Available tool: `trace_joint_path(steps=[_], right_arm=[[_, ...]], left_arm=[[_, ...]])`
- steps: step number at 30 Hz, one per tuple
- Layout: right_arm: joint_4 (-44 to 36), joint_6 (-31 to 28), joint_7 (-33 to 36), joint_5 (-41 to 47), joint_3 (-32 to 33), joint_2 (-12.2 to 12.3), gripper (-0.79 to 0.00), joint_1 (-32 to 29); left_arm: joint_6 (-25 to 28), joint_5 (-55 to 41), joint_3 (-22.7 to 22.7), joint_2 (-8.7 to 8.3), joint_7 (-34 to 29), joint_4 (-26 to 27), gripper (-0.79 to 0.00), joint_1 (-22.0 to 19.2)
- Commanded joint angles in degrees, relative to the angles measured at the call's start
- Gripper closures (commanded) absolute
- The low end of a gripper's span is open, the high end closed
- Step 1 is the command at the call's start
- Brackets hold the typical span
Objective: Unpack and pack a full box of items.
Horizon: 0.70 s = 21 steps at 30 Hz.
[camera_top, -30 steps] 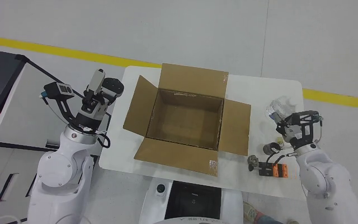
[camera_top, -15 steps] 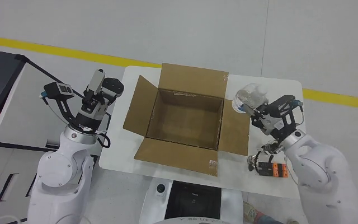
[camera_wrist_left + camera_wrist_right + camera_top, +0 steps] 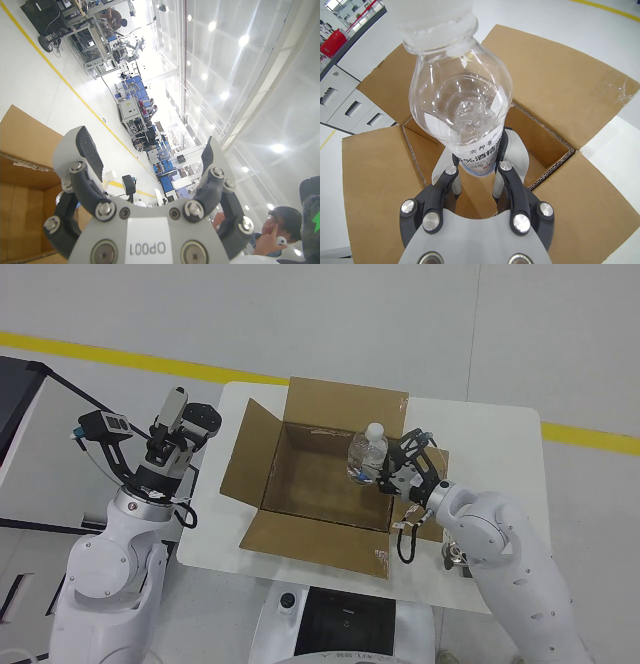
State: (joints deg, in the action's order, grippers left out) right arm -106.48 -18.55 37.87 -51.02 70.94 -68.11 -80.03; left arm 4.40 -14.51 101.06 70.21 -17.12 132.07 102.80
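An open cardboard box [image 3: 300, 514] stands on the white table [image 3: 480, 434], flaps spread, its inside bare. My right gripper [image 3: 385, 476] is shut on a clear plastic bottle [image 3: 366, 452] with a white cap, held over the box's right inner side. In the right wrist view the bottle [image 3: 460, 100] juts out from the gripper [image 3: 480, 160] above the box opening [image 3: 545, 145]. My left gripper [image 3: 178, 404] is raised beside the table's left edge, pointing upward. Its fingers [image 3: 87, 150] stand open with nothing between them, and a corner of the box [image 3: 22, 160] shows beside them.
Small metal parts [image 3: 455, 556] lie on the table by the front right, partly hidden behind my right arm. A yellow floor line [image 3: 120, 359] runs behind the table. A dark cabinet [image 3: 15, 394] stands at the far left.
My right arm has swung left with the bottle, from the table's right edge across the right flap to above the box interior. The left arm has not moved.
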Motion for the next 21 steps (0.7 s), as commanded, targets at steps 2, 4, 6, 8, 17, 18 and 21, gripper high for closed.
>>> trace_joint_path(steps=[2,4,6,8,17,18,21], right_arm=[[0.0,0.0,0.0,0.0,0.0,0.0,0.0,0.0],[0.0,0.0,0.0,0.0,0.0,0.0,0.0,0.0],[0.0,0.0,0.0,0.0,0.0,0.0,0.0,0.0],[0.0,0.0,0.0,0.0,0.0,0.0,0.0,0.0],[3.2,1.3,1.4,8.0,-3.1,-0.6,0.0,1.7],[4.4,1.7,2.0,8.9,-4.0,-0.8,0.0,2.5],[8.6,3.3,3.4,12.9,-7.4,-1.5,0.0,5.0]], left_arm=[[0.0,0.0,0.0,0.0,0.0,0.0,-0.785,0.0],[0.0,0.0,0.0,0.0,0.0,0.0,-0.785,0.0],[0.0,0.0,0.0,0.0,0.0,0.0,-0.785,0.0],[0.0,0.0,0.0,0.0,0.0,0.0,-0.785,0.0],[0.0,0.0,0.0,0.0,0.0,0.0,-0.785,0.0],[0.0,0.0,0.0,0.0,0.0,0.0,-0.785,0.0],[0.0,0.0,0.0,0.0,0.0,0.0,-0.785,0.0]])
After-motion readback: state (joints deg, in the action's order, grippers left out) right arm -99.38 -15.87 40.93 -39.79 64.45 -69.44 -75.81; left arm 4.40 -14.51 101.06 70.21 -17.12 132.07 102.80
